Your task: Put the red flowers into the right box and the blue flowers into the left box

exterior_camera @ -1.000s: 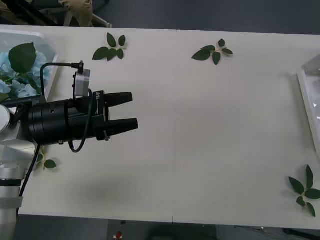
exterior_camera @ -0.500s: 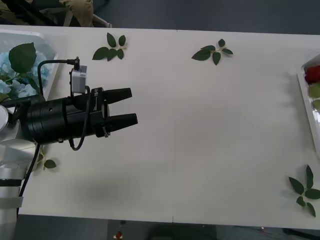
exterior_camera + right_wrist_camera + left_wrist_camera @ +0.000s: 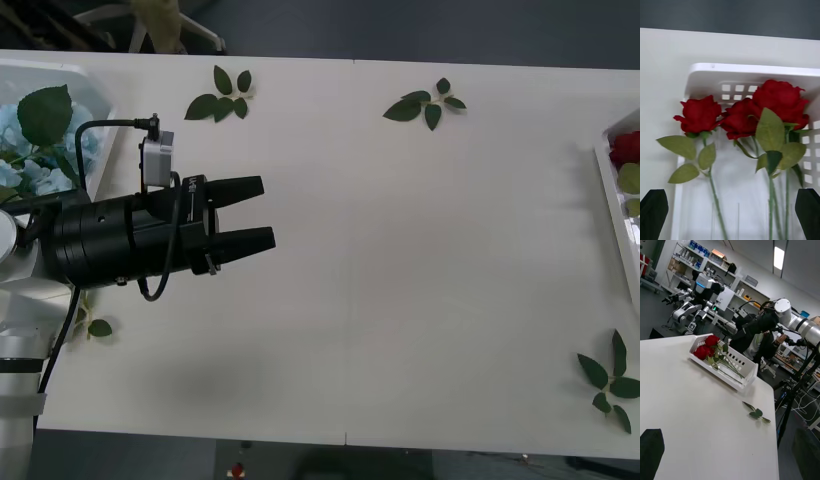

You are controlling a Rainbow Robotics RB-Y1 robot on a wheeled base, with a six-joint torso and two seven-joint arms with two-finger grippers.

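The red flowers (image 3: 741, 112), three roses, lie side by side in the right box (image 3: 752, 71), blooms toward its perforated end wall. My right gripper (image 3: 730, 215) hovers open over their stems and holds nothing. In the front view one red bloom (image 3: 627, 148) shows in the right box (image 3: 608, 185) at the table's right edge. The blue flowers (image 3: 35, 170) lie in the left box (image 3: 95, 85) at the far left. My left gripper (image 3: 266, 212) is open and empty above the table's left half, pointing right. The left wrist view has the roses (image 3: 707, 348) in the right box (image 3: 743, 375) far ahead.
Loose green leaf sprigs lie at the back left (image 3: 222, 95), the back middle (image 3: 427, 103), the front right (image 3: 610, 380) and beside my left arm (image 3: 97, 327). Between the boxes stretches the white table (image 3: 400, 280).
A red bloom and a leaf have come into sight in the right box in the front view. My left gripper shifted slightly back toward the left, then stayed still.
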